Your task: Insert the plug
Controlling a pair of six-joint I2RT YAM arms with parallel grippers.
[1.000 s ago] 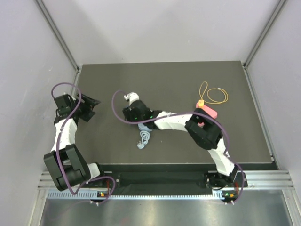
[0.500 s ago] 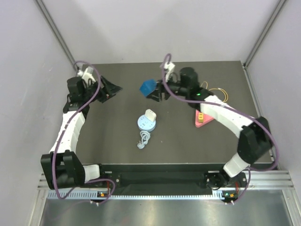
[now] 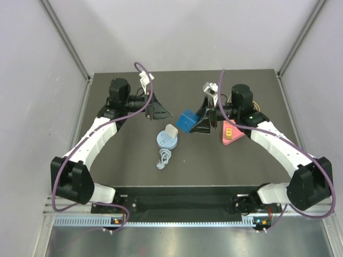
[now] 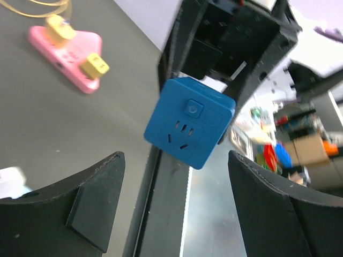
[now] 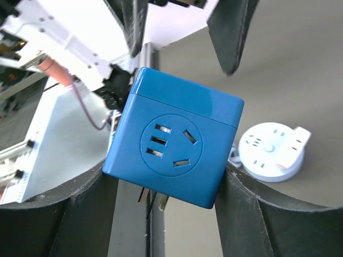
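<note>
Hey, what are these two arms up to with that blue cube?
The right gripper is clamped on a blue cube adapter and holds it off the table, with metal prongs showing underneath. The left gripper hangs open facing it, holding nothing. On the table lie a round pale blue socket and a pink triangular socket block. The cube is not yet plugged in.

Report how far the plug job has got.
Done: the blue cube plug is off the mat, clamped in the right gripper's jaws. In hand: it hangs in the air facing the open left gripper. Left: its prongs are bare, and the round socket lies apart on the mat.
</note>
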